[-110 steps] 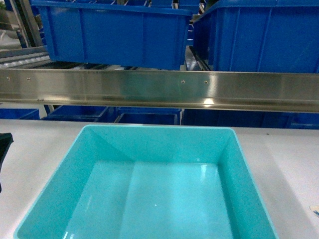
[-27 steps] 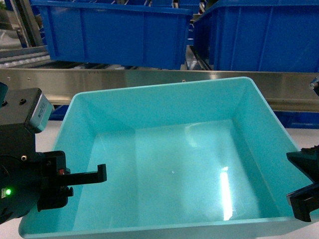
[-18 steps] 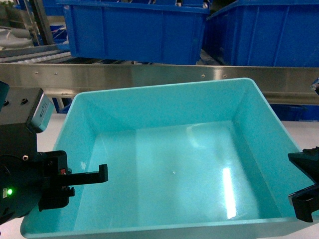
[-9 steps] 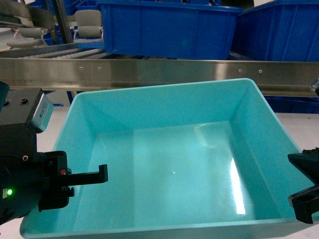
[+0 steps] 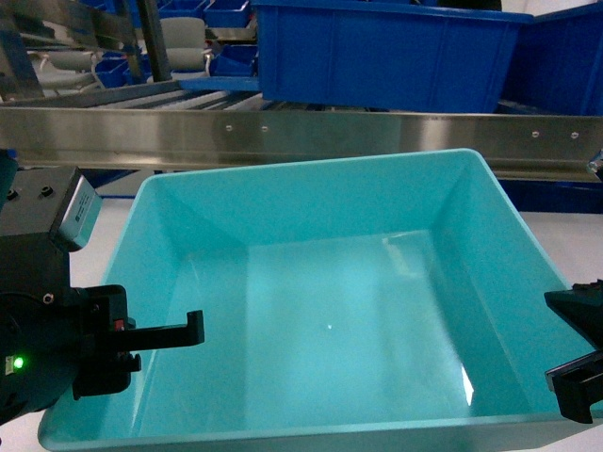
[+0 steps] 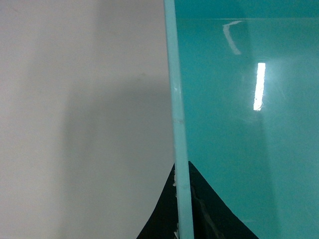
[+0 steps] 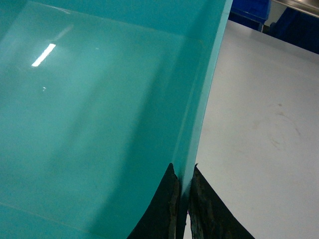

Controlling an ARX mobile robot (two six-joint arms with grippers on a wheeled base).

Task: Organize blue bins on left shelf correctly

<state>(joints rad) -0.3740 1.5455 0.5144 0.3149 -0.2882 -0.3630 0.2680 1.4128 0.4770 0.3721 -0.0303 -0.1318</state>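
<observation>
At lower left, the left tool (image 5: 193, 330) pinches the left rim of the aqua tub (image 5: 330, 311); at lower right, the right tool (image 5: 572, 367) clamps the right rim. The steel rail (image 5: 283, 137) has slid rightward behind the lifted tub, suggesting the robot is turning toward the left shelf (image 5: 104, 56).

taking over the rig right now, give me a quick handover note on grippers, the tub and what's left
Left gripper: shut on the left wall of the turquoise tub, one finger inside, one outside.
Right gripper: shut on the tub's right wall the same way.
Tub: held between both arms in front of the robot, empty inside, its far rim just below the steel shelf rail. Whether it is clear of the white table cannot be told from these views.
Dark blue bins sit on the shelf tier above the rail.
Done: tub gripped on both sides.
Left: get the tub onto the shelf and release.
</observation>
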